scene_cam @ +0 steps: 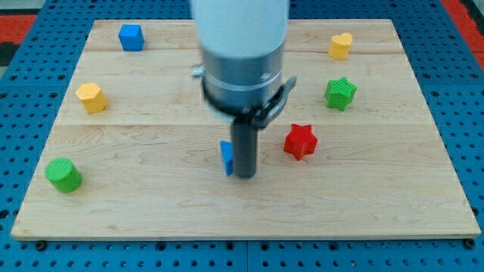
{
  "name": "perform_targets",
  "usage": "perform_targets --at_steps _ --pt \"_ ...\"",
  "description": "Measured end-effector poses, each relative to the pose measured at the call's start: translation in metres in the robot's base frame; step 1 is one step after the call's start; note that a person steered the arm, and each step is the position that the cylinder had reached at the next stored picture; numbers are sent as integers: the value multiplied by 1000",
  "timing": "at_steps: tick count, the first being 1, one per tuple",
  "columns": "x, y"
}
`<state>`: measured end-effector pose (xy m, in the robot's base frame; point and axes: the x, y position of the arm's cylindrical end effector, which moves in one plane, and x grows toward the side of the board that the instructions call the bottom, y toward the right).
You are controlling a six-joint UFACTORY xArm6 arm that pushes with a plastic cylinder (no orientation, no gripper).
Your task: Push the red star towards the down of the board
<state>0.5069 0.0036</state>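
The red star (300, 141) lies on the wooden board (151, 196), right of centre. My tip (245, 176) rests on the board left of the red star and a little lower, with a gap between them. A small blue block (226, 156) stands right against the rod's left side, mostly hidden by it; its shape cannot be made out.
A green star (340, 93) sits above and right of the red star. A yellow heart (340, 45) is at the top right. A blue cube (131, 36) is at the top left, a yellow hexagon (91, 97) at the left, a green cylinder (63, 175) at the bottom left.
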Motion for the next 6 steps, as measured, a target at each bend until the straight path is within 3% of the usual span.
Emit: perform_targets --at_steps 1,2,3,5,6 --pt "-50 -1" --pt "-57 24" --pt "-28 47" --pt "-9 106" --pt "-56 115"
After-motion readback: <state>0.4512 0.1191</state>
